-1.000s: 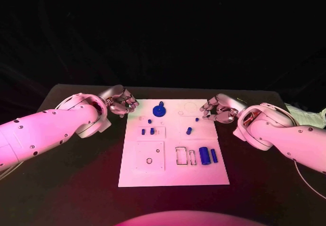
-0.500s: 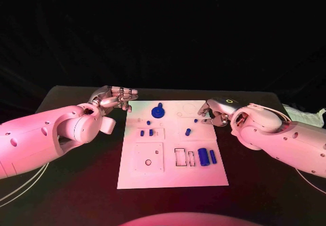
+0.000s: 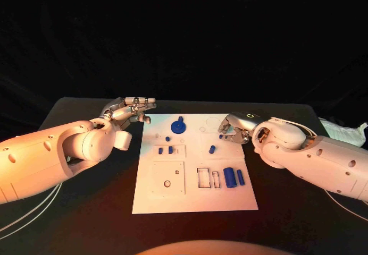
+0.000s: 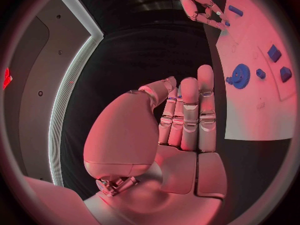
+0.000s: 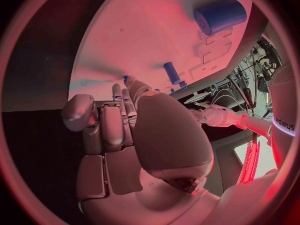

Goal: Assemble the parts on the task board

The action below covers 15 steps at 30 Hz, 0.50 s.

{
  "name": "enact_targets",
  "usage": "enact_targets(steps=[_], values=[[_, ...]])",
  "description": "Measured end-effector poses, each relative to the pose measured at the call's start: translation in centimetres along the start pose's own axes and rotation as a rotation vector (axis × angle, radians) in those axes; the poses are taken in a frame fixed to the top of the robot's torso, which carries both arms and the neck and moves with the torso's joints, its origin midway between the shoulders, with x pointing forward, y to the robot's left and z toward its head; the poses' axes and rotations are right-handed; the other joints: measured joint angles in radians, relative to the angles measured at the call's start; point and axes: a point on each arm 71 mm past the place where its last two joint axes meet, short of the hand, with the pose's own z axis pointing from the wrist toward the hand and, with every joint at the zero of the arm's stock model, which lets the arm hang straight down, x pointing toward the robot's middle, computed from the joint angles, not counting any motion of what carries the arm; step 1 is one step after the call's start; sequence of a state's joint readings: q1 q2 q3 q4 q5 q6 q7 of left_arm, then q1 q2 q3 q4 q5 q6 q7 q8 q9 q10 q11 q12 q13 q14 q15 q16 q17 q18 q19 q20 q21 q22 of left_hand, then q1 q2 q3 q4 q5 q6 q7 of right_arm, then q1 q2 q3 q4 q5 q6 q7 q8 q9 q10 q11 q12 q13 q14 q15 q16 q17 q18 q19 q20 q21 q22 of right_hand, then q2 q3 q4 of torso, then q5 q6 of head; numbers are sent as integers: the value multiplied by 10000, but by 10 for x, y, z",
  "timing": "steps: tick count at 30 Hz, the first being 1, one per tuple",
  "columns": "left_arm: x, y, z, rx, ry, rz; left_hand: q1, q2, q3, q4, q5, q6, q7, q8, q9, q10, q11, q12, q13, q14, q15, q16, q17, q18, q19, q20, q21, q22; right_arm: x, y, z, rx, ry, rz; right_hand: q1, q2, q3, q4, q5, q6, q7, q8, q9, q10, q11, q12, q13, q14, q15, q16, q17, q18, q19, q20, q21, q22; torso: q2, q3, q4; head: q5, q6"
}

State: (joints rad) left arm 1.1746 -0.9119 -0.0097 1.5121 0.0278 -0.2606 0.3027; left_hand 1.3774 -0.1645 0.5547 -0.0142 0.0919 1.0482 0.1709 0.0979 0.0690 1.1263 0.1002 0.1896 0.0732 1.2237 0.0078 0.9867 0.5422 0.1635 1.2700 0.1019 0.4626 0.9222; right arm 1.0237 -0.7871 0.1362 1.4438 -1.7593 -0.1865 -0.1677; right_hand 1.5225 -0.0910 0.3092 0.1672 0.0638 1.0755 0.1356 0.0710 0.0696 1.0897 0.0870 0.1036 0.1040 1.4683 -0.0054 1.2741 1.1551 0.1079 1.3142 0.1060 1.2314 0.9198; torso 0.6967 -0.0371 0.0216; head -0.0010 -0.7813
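the left hand has risen since a second ago, and the right hand (image 3: 232,129) has stayed over the board's far right part. the parts look like they're sitting where they were.

landmark is the task board (image 3: 194,199), the white plate in the middle of the black table (image 3: 84,212).

left hand (image 3: 132,110) hovers just off the board's far left corner, over the table. in the left wrist view its fingers (image 4: 189,116) are straight and pressed side by side, thumb off to one side, palm bare, so it's holding nothing.

right hand sits over the far right part of the board, near a small blue peg (image 3: 220,136). in the right wrist view its fingers (image 5: 119,110) are curled inward, but i can't tell if anything is pinched at the tips.

on the board: blue gear (image 3: 178,126) near the far edge, left of centre. two small blue blocks (image 3: 166,150) in a square recess on the left side. big blue cylinder (image 3: 229,176) and a thinner blue pin (image 3: 241,177) side by side toward the near right, just beside rectangular slots (image 3: 209,177).
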Motion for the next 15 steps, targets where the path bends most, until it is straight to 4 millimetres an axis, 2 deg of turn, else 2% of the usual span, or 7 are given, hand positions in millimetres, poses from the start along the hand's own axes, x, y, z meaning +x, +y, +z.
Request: enact_targets(steps=[4,6,15], values=[[1,0,0,0,42,-102,0,0,-27,-28,0,0,0,0,0,7,-8,0,-1,-32,31,0,-11,-1,-20,20,-39,-11,3,2,2,-28,158,-14,-2,2,157,-44,0,7,0,0,0,108,-7,0,-113,0,0,0,-11,0,0,0,0,0,0,7,0,8,-12],[1,0,0,-6,58,-138,0,0,-45,-45,0,-1,0,0,0,11,-11,42,-1,-83,-17,0,-21,0,-36,36,-39,-12,4,2,3,-32,214,-24,-52,52,231,-79,0,87,19,0,0,152,0,0,-175,0,0,0,-11,0,0,0,-36,0,1,7,0,9,-22],[2,0,0,-23,98,-221,0,0,-97,-97,0,-36,34,0,-8,15,-15,42,-2,-139,-42,-1,-48,-1,-71,1,-75,-34,3,4,5,-68,334,-124,-52,52,608,-333,0,485,-58,28,82,659,-111,-32,-315,0,-1,0,37,0,38,-39,-36,44,4,11,-12,4,-59]])
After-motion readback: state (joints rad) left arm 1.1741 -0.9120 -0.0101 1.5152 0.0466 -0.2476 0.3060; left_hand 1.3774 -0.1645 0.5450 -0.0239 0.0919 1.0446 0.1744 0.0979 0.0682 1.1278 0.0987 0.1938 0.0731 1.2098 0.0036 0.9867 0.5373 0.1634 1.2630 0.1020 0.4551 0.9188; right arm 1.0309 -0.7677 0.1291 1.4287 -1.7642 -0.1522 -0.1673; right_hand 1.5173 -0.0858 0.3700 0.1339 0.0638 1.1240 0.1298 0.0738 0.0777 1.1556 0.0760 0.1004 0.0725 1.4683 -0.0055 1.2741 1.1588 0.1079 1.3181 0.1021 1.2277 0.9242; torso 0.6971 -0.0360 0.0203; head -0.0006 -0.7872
